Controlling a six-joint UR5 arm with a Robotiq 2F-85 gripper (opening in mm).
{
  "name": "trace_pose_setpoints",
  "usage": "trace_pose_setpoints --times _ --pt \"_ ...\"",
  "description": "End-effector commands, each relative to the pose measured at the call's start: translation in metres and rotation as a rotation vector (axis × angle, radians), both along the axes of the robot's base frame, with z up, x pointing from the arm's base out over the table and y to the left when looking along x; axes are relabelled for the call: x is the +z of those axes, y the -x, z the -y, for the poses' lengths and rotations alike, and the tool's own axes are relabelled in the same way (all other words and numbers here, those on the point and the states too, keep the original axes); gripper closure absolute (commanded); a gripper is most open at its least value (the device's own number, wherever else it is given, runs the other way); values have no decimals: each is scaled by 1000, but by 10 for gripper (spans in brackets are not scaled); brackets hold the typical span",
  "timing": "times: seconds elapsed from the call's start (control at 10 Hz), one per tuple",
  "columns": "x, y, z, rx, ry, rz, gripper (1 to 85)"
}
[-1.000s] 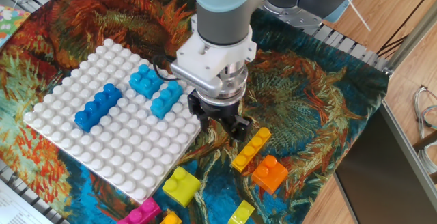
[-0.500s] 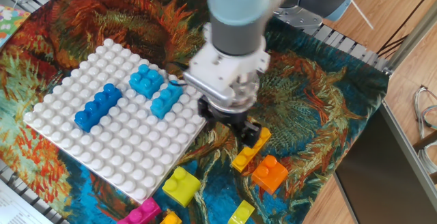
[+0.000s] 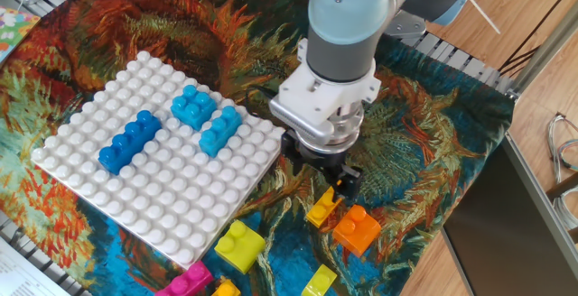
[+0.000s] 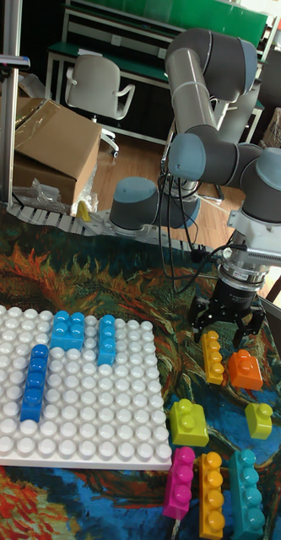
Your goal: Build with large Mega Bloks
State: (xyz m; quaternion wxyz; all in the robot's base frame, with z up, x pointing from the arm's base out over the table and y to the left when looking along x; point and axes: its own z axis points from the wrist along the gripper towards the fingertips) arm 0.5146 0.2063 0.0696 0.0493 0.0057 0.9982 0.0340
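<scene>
In the fixed view, the end effector [image 3: 336, 174] hangs with its dark fingers spread apart, gripping nothing, directly above the far end of the long orange brick [image 3: 322, 208], which lies on the patterned cloth [image 3: 424, 143] covering the desk. Just beside that brick, on the near right side of the end effector, sits the short orange brick [image 3: 358, 229]. To its left lies the white baseplate [image 3: 135, 197], carrying a dark blue brick [image 3: 129, 140] and two light blue bricks [image 3: 193, 106] [image 3: 220, 129]. Nearer the camera than the end effector are a lime-yellow brick [image 3: 238, 245], a pink brick [image 3: 187, 283] and a small yellow brick [image 3: 320, 281] at the lower edge.

In the tall fixed view, the end effector [image 4: 227, 331] again shows its two fingers released, one on each side of the top end of the long orange brick [image 4: 213, 357]; whether they touch it I cannot tell. The short orange brick [image 4: 245, 369] sits just beside, below its right finger. Further below lie the lime-yellow brick [image 4: 188, 422], a small yellow-green brick [image 4: 259, 419], then a row of pink [image 4: 180, 483], orange [image 4: 211, 494] and teal [image 4: 245, 493] bricks. The baseplate [image 4: 81, 422] lies well to the left.
</scene>
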Motion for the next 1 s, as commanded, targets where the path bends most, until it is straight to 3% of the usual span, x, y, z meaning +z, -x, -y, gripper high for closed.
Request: trace_pose_setpoints --times 0.0,0.2,0.4,0.5,0.6,0.7,0.9 --pt "-11 1 -4 -20 -3 10 117" --pt "-26 1 -1 -7 -27 55 113" --pt "-26 4 -9 -36 -39 55 113" --pt "-26 1 -8 -44 -20 70 117" --pt "-15 -2 0 -42 -6 67 117" --pt "-8 -2 -2 -43 -33 53 120" --pt "-8 0 6 -59 -6 46 123"
